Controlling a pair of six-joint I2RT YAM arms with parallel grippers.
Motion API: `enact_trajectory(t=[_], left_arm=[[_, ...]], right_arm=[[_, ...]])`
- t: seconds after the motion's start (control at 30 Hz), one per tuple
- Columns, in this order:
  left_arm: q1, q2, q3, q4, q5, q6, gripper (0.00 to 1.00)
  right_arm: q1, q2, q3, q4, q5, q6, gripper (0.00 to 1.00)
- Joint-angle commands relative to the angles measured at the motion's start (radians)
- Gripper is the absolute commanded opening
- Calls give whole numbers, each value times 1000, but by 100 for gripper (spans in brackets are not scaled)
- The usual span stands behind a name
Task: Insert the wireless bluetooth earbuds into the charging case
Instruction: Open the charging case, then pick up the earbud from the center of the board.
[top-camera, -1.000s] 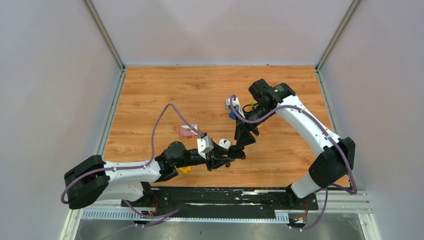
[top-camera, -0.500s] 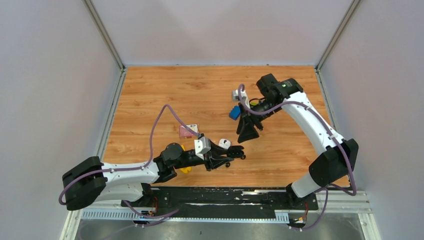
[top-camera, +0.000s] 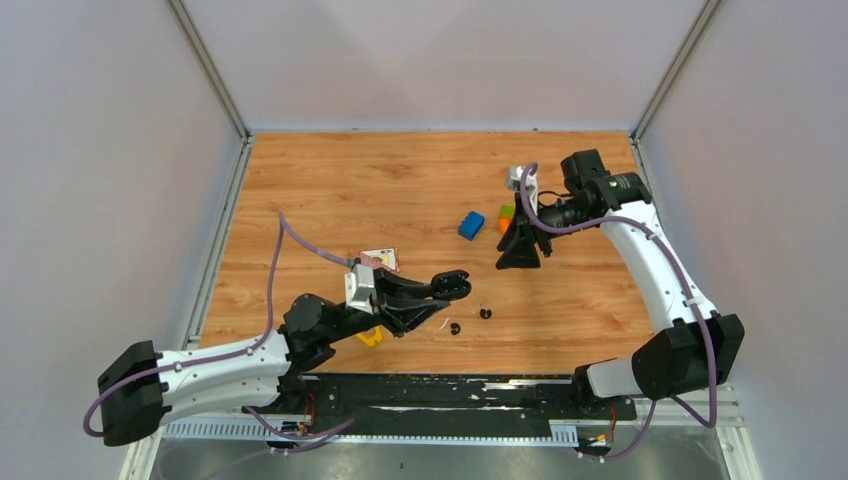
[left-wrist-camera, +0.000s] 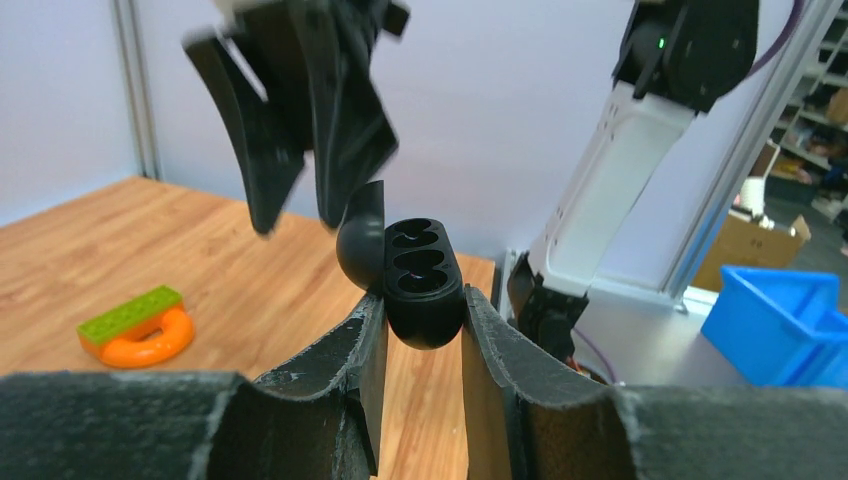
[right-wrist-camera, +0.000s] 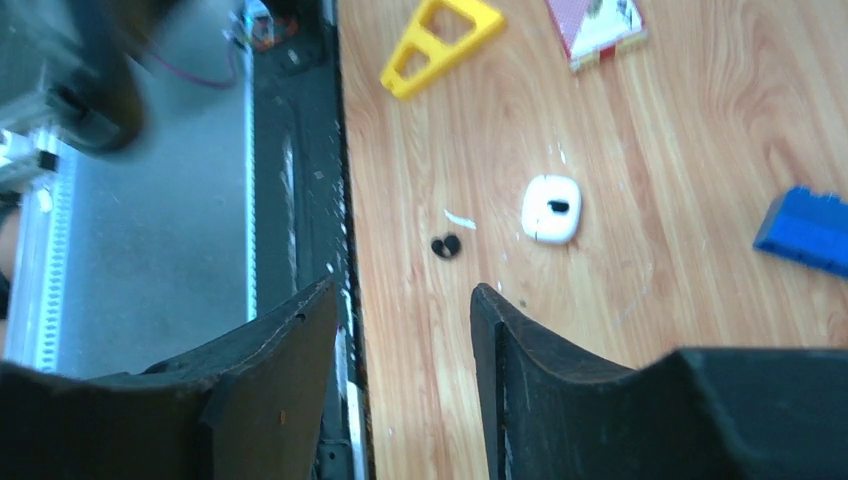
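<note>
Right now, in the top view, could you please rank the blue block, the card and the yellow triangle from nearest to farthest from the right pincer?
1. Blue block, just left of the right pincer.
2. Card, farther left, mid-table.
3. Yellow triangle, far left at the near edge.

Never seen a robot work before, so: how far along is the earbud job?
Early on. The left gripper holds the black charging case open, its sockets empty. The right gripper is open, holding nothing. Black earbuds lie on the table; none in the case yet.
</note>
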Motion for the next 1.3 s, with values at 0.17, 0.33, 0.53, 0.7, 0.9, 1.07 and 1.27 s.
enact_trajectory(t=[0.17,0.33,0.53,0.7,0.9,1.07,1.27], left_arm=[[-6,-194,54,-127,-117,-25,0],[-6,-273,75,-206,-168,-8,0],[-6,-344,108,-313,-215,30,0],[-5,-409,121,-369,-273,55,0],[-5,-451,126,-435,-296,73,0],[-6,-454,113,-424,-307,69,0],[-4,-453,112,-431,-313,60,0]], right_arm=[[95,-27,-330,279,389,-90,40],[148,-30,-421,366,443,-43,34],[331,-42,-530,470,540,-46,31],[397,-95,-648,620,591,-83,36],[456,-184,-753,751,628,-122,37],[475,-154,-763,754,643,-125,36],[482,-110,-760,785,674,-124,35]])
